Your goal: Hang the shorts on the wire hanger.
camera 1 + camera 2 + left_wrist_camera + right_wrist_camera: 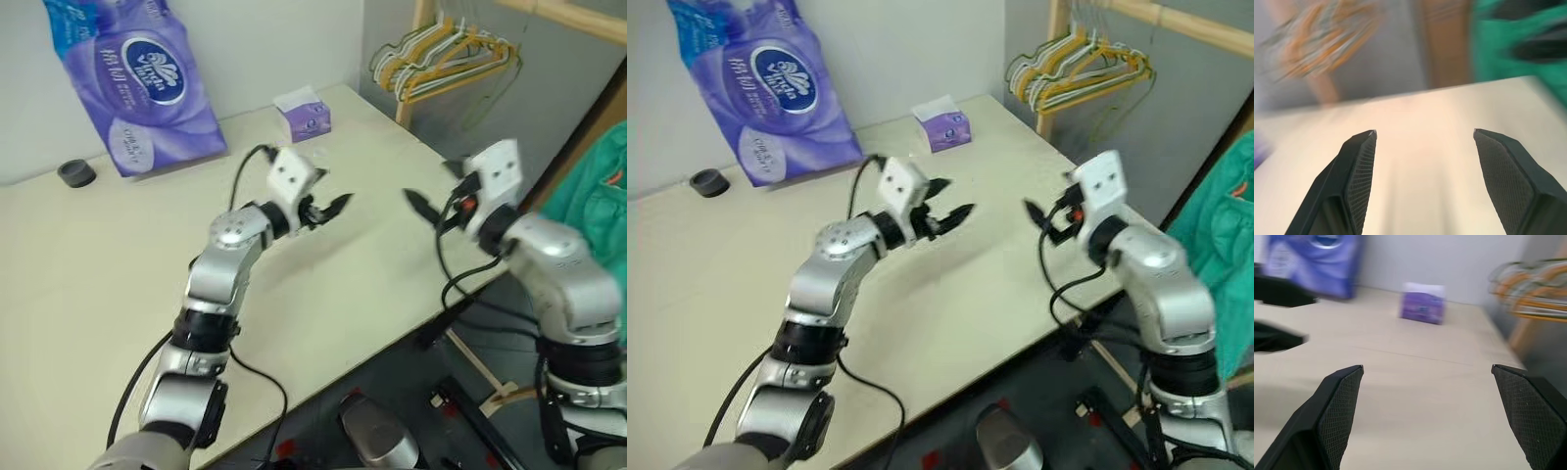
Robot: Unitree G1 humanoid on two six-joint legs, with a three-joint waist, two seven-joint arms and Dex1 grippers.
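Both arms sit closest to my camera, raised over the table with nothing in either grip. From largest to smallest I record the following. Table: pale, broad, bare under the arms. Purple tissue pack: upright against the back wall, well clear of the work. Shorts: teal-green cloth showing at the right edge of the head views, off the table and beyond its right side; I cannot tell what supports them. Hangers: a bunch of yellow, green and white ones on a wooden rack behind the far right corner; a thin dark wire trails down just beside the bunch, but I cannot confirm it as the wire hanger required. Small purple tissue box: near the far table edge. Dark round cap: at the back left.

Left gripper: fingers spread moderately wide, empty, pointing toward the right one. Right gripper: fingers spread fully, empty, pointing back at it. They face each other with a clear gap.

Risks, in my judgement: neither task item is within reach on the table, so the next reach goes off its right edge, where the right arm could strike the rack post. Picking from the bunched hangers may snag several at once.
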